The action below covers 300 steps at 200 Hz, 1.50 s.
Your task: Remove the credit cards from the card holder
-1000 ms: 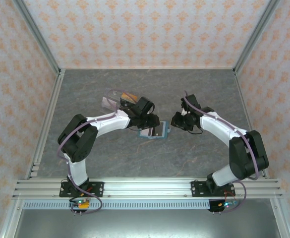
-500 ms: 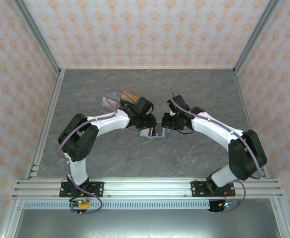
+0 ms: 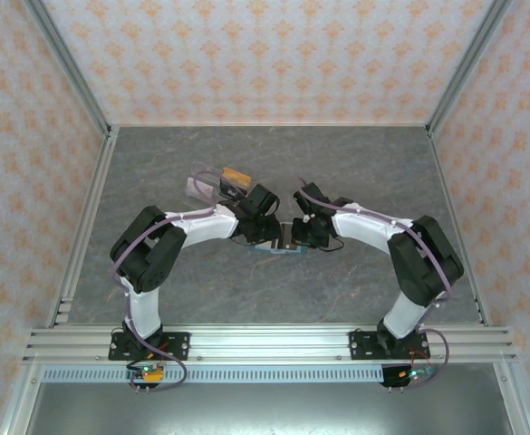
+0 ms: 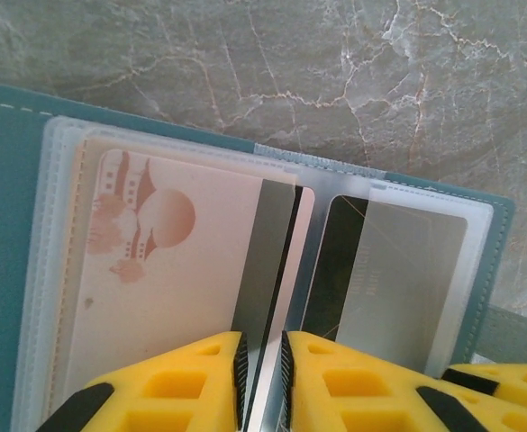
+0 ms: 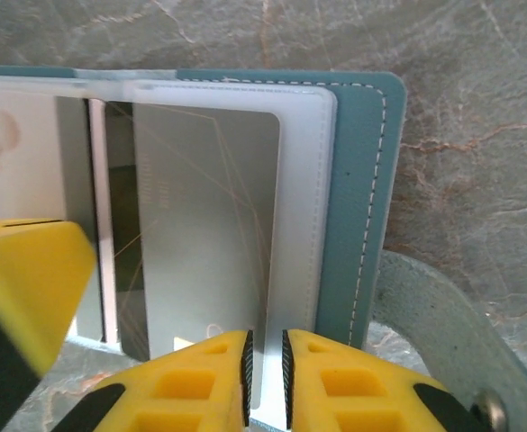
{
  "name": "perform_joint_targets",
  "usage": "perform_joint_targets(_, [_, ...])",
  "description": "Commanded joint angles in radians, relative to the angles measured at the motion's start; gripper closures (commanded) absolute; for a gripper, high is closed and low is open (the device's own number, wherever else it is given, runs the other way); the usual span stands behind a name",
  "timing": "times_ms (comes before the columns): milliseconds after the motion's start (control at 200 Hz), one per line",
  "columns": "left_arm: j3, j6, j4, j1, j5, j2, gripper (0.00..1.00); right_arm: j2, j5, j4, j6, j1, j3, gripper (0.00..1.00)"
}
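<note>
Atop card holder [image 4: 2,270], left gripper [image 4: 261,360], right gripper [image 5: 265,364], both slightly open.

We see a robot lab test cell: a grey marble-look tabletop [image 3: 274,154] boxed in by an aluminium extrusion frame [image 3: 74,72] and orange-patterned wall panels [image 3: 274,54], with a left arm [image 3: 197,227] and right arm [image 3: 373,225] bolted to a slotted rail [image 3: 274,343] at its near edge.

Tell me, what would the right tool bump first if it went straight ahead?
Most likely the pale grey card in the card holder: the right tool sits with its tips at that card's pocket edge. Past the holder there looks to be just table, though depth is hard to judge.
</note>
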Motion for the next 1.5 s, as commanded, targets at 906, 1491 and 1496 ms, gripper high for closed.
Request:
perform_joint_targets(906, [-0.113, -0.027, 0.211, 0.029, 0.118, -0.028, 0.63, 0.080, -0.041, 0.060, -0.032, -0.041, -0.019, 0.82])
perform_joint_targets(1491, [-0.064, 0.014, 0.178, 0.044, 0.171, 0.009, 0.70, 0.091, -0.134, 0.044, -0.070, -0.081, 0.001, 0.85])
perform_joint_targets(1496, [-0.064, 0.014, 0.178, 0.044, 0.172, 0.009, 0.70, 0.092, -0.134, 0.044, -0.070, -0.081, 0.002, 0.85])
